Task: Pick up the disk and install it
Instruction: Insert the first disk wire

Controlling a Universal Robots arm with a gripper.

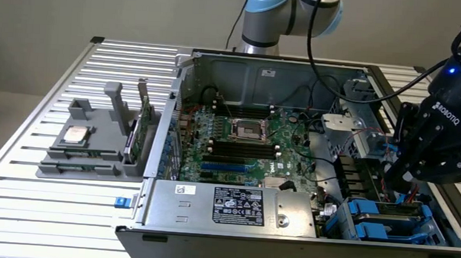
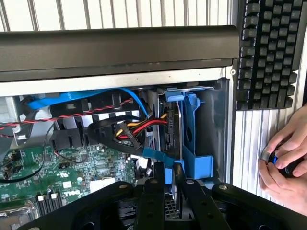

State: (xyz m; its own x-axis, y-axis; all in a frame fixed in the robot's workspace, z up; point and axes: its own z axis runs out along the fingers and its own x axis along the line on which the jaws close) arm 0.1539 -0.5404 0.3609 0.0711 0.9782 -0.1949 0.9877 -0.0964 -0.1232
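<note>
While the gripper (image 2: 166, 178) is by the cables behind it, the disk (image 2: 173, 129) stands upright in the blue bay (image 2: 204, 139).

Plain beige wall (image 1: 102, 7) across the upper frame, behind a white slatted table (image 1: 52, 214) under even light.

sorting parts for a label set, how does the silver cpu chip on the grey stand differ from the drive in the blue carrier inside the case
The small square silver CPU chip lies flat on the grey plastic stand, outside the open computer case; the silver-grey hard drive in its bright blue plastic carrier stands on edge inside the case's drive bay. The chip sits untouched, while the fingers of the black gripper are by the cables behind the carrier. The chip is bare; the drive is framed in blue. Both are silvery metal.
</note>
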